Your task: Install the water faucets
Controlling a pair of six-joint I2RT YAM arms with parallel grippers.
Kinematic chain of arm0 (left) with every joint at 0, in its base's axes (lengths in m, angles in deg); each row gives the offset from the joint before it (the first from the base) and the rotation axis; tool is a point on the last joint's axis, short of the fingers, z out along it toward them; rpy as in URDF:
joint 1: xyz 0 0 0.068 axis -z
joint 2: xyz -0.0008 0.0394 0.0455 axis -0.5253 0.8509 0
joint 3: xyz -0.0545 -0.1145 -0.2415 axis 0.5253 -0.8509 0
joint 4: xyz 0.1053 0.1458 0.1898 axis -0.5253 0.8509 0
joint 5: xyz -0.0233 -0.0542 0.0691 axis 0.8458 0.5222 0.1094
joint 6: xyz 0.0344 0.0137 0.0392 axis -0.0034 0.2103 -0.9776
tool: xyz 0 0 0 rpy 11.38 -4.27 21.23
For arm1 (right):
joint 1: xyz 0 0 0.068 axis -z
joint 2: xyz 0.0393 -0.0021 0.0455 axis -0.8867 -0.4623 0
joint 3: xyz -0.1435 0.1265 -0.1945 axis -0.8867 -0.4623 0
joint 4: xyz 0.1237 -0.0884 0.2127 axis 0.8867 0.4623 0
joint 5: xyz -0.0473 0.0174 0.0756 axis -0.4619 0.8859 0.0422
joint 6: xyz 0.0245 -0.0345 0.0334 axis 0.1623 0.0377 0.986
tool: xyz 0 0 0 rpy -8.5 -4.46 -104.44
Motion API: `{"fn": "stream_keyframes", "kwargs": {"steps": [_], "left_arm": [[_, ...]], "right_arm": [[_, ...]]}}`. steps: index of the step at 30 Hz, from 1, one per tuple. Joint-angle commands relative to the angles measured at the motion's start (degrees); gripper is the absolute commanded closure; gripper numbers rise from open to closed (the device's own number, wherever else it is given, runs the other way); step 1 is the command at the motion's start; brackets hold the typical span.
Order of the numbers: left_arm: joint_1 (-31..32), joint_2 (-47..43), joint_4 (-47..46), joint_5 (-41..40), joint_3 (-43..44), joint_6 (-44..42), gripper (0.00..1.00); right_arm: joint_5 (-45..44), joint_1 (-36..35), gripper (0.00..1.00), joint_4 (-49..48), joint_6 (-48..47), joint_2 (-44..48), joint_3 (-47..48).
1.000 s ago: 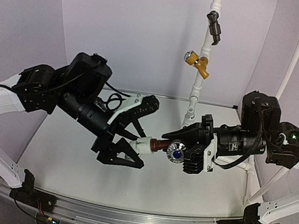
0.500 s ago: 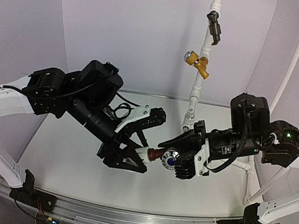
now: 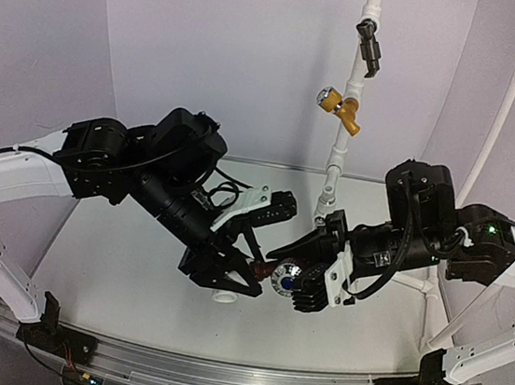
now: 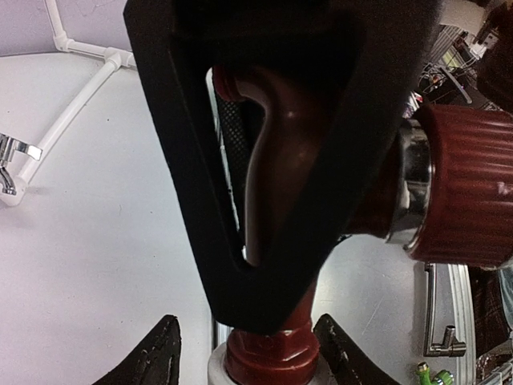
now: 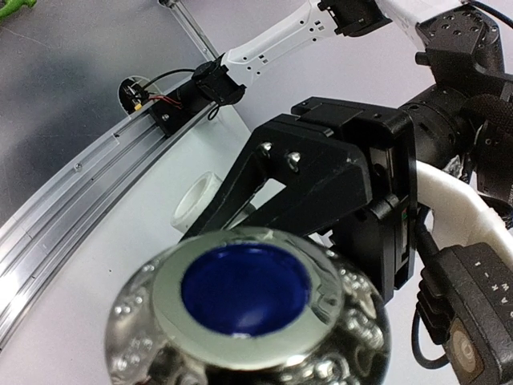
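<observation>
The water faucet (image 3: 271,271), a dark reddish-brown tap with a blue-centred knob (image 3: 287,277), hangs just above the table mid-scene. My right gripper (image 3: 301,278) is shut on it from the right. The right wrist view shows the knob (image 5: 244,293) filling the bottom and hiding my own fingers. A white elbow fitting (image 3: 224,294) sits on the tap's stem end. My left gripper (image 3: 242,275) straddles that end. In the left wrist view its fingertips (image 4: 164,353) stand either side of the tap's hex nut (image 4: 271,357), with a thin gap on the left side.
A white pipe riser (image 3: 337,155) at the back carries a yellow-brass valve (image 3: 340,107) and a dark valve (image 3: 370,45). More white pipe (image 3: 509,92) runs up the right wall. An aluminium rail (image 3: 216,380) edges the table front. Purple walls enclose the space.
Both arms have come closer together and lower. The faucet has shifted left and down with the right gripper. The left jaws have narrowed around the fitting end.
</observation>
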Motion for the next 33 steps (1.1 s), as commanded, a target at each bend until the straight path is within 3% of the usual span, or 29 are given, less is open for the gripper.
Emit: {"fn": "stream_keyframes", "kwargs": {"steps": [1,5,8,10,17,23,26,28,33], "left_arm": [[0.1,0.2,1.0,0.2,2.5,0.5,0.5],[0.0,-0.2,0.4,1.0,2.1,0.8,0.69],[-0.2,-2.2,-3.6,2.1,-0.4,2.9,0.84],[-1.1,-4.5,-9.1,4.5,-3.9,5.0,0.88],[-8.6,-9.8,-19.3,10.4,-12.0,11.6,0.94],[-13.4,-13.9,-24.0,7.7,-17.3,16.1,0.98],[-16.5,-15.1,-24.3,-2.9,-19.3,19.7,1.0],[-21.2,-14.5,-22.1,-8.2,-19.3,22.7,1.0],[-38.0,-8.2,-16.0,-11.8,-18.8,28.0,1.0]], "right_arm": [[0.2,-0.4,1.0,-2.0,0.1,0.2,2.9],[-0.7,-0.4,0.98,-1.9,0.0,0.4,2.6],[-1.8,-0.4,0.65,-2.0,-0.5,1.1,1.7],[-3.1,-0.4,0.42,-2.1,-0.6,1.8,0.8],[-7.6,-0.3,0.04,-3.6,1.5,6.4,-3.1],[-9.4,2.6,0.02,-8.1,6.2,10.3,-5.8],[-10.0,4.9,0.02,-11.6,9.7,12.3,-7.2],[-9.9,6.9,0.02,-13.3,12.6,13.8,-8.3],[-8.6,11.2,0.02,-14.1,21.0,17.0,-10.8]]}}
